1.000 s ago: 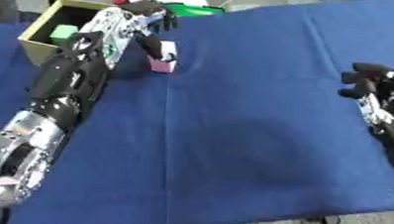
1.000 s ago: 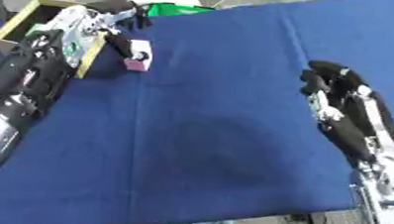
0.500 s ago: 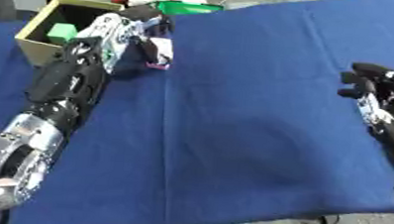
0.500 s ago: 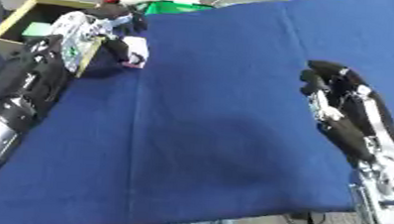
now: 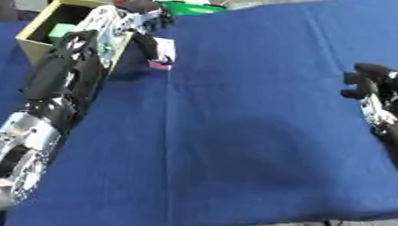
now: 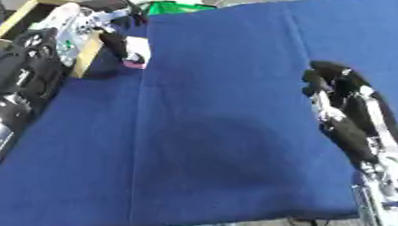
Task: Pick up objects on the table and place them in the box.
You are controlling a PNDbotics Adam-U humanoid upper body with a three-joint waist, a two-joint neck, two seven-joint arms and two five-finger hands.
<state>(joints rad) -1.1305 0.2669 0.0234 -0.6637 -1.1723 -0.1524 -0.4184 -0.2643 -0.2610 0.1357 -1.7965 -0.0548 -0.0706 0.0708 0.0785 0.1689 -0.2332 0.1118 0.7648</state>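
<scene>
1. Small white-and-pink block (image 5: 163, 52), near the far left corner of the blue-clothed surface (image 5: 253, 139), sits pinched in the curled fingers of the left hand (image 5: 137, 18); whether it rests on the cloth or hangs just above it, I cannot tell.
2. Open yellow cardboard box (image 5: 49, 22) lies just beside that hand on its left, a green item inside, so the carry is probably short and leftward.
3. Right hand (image 6: 340, 87) hangs idle near the right edge, fingers curled on nothing, well apart from block and box.
</scene>
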